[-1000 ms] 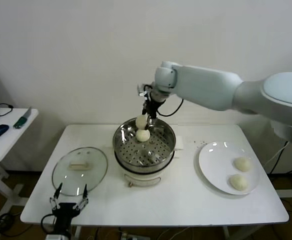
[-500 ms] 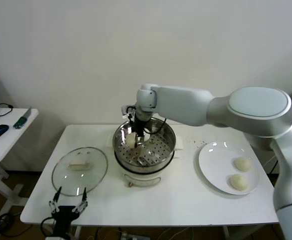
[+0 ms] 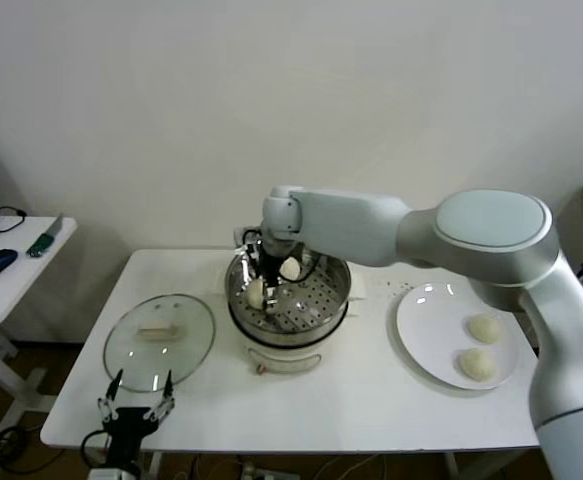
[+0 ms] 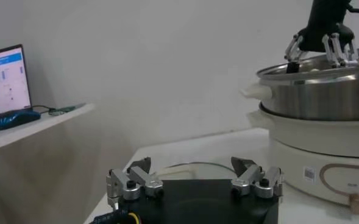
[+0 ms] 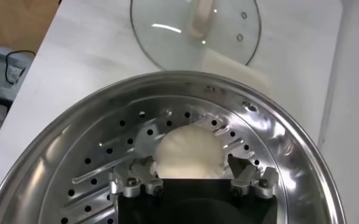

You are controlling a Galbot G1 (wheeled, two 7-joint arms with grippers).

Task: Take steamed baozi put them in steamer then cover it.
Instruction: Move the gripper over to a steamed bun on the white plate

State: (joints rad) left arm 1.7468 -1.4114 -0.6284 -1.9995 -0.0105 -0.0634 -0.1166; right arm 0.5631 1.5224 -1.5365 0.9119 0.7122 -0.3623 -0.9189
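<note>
The steamer stands mid-table, its perforated tray showing in the right wrist view. My right gripper reaches down into its left side, fingers open on either side of a baozi that rests on the tray. A second baozi lies further back in the steamer. Two more baozi sit on the white plate at the right. The glass lid lies flat to the left of the steamer. My left gripper is open and empty at the table's front left edge.
A side table at the far left holds a mouse and small tools. The lid also shows beyond the steamer's rim in the right wrist view. The left wrist view shows the steamer wall ahead of the left gripper.
My right gripper has come down from above the steamer's back rim into its left side with the baozi, which now rests on the tray. The left arm has not moved.
</note>
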